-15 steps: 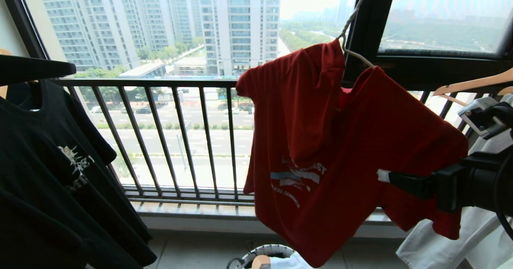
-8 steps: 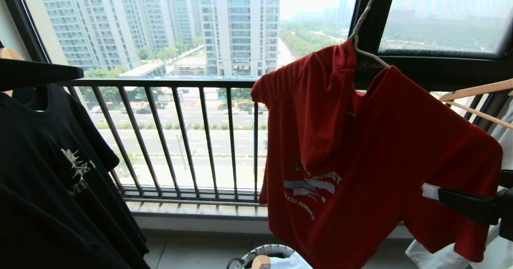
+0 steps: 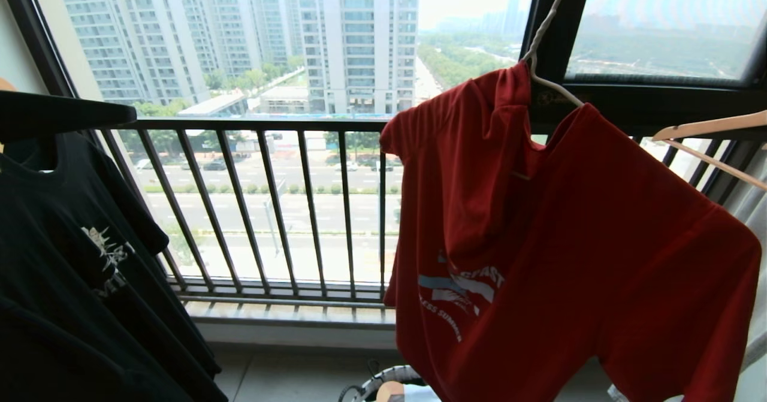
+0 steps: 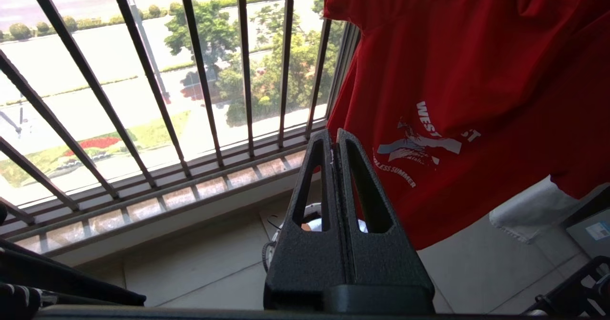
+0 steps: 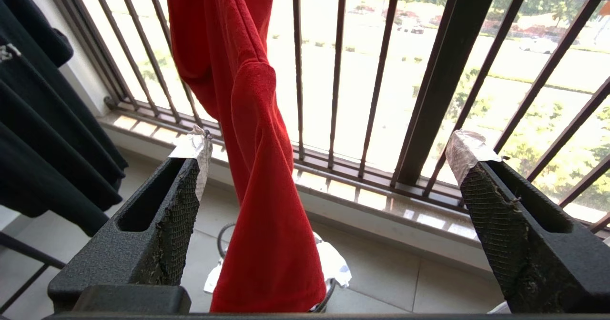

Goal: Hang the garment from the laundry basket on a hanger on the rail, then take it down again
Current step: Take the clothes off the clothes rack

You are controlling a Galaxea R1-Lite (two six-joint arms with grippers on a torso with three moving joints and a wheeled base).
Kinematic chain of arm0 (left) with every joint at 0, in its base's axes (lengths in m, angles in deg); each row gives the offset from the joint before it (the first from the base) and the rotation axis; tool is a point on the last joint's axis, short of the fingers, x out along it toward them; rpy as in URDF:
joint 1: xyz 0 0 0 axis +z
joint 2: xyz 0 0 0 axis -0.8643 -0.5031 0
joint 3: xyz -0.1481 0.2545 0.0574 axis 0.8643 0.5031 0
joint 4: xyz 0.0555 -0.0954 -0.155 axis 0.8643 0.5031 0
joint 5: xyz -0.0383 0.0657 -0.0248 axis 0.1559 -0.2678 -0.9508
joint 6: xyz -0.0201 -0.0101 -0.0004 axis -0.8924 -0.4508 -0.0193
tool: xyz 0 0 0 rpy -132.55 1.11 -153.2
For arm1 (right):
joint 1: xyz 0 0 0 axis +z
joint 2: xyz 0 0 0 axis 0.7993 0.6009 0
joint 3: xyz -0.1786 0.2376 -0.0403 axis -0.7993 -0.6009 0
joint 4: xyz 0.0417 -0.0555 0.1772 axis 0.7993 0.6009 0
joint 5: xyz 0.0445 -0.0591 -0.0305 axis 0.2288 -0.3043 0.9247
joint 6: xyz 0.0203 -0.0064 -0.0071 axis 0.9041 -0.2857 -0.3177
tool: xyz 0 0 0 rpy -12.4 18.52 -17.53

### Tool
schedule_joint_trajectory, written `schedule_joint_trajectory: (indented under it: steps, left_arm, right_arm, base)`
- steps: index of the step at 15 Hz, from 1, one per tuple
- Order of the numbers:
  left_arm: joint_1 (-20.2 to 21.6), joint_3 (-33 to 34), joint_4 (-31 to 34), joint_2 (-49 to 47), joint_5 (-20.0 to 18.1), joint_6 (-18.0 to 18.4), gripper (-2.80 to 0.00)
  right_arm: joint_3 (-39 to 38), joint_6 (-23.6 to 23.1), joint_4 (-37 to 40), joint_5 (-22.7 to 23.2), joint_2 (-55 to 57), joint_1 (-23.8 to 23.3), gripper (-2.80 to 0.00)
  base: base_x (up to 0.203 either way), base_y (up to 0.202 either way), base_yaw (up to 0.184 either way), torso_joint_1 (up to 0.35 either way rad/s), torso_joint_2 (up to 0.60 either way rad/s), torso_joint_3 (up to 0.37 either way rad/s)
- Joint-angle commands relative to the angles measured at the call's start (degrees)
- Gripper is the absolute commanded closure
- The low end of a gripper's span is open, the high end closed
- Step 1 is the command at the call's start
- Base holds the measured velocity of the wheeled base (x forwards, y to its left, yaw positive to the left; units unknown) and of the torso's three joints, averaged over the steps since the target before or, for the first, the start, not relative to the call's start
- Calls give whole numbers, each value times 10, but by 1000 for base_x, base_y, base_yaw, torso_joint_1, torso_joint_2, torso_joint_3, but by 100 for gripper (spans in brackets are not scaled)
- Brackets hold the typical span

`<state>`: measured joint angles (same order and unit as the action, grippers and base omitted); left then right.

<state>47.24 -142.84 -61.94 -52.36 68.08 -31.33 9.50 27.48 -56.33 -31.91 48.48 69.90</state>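
— Item one, right gripper [image 5: 329,143]: state?
— Jaws spread as wide as they go, nothing between the pads. The taped fingertips [image 5: 196,141] stand either side of the hanging garment [image 5: 252,134] without touching it; the cloth hangs farther off, toward the window. The arm is out of the head view.

— Item two, left gripper [image 4: 336,141]?
— Pressed fully together, holding nothing, pointing toward the window sill, just left of the garment's printed chest and clear of it.

— Item three, the garment?
— Red T-shirt [image 3: 539,240], draped unevenly on the hanger [image 3: 548,42], one shoulder bunched up by the hook, the right side spread wide. White "WEST" lettering and a blue-white graphic show low on the front.

— The laundry basket?
— On the floor tiles below the shirt's hem, only its black-and-white rim [image 3: 383,378] showing.

— Sundries?
— Black printed T-shirt [image 3: 72,258] far left; wooden hanger [image 3: 707,129] far right; window railing [image 3: 269,204] beyond.
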Motion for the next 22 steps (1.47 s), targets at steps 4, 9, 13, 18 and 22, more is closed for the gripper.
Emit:
schedule_joint_trajectory:
  steps: [4,9,13,18,22]
  left_arm:
    - [-30,9,0,-2,0,0,0]
    - [-72,17,2,-3,2,-1,0]
    - [-76,17,1,-9,3,-1,0]
    - [-76,17,1,-11,4,-1,0]
    - [-77,17,0,-17,4,-1,0]
  right_arm:
    - [36,0,0,1,12,0,-280]
    - [103,-15,2,2,108,1,-280]
    - [171,-30,2,10,177,2,-280]
    - [204,-31,47,16,191,5,-280]
    - [329,-17,164,21,228,37,-280]
  base:
    - [0,0,0,0,0,0]
    - [0,0,0,0,0,0]
    - [0,0,0,0,0,0]
    - [0,0,0,0,0,0]
    - [0,0,0,0,0,0]
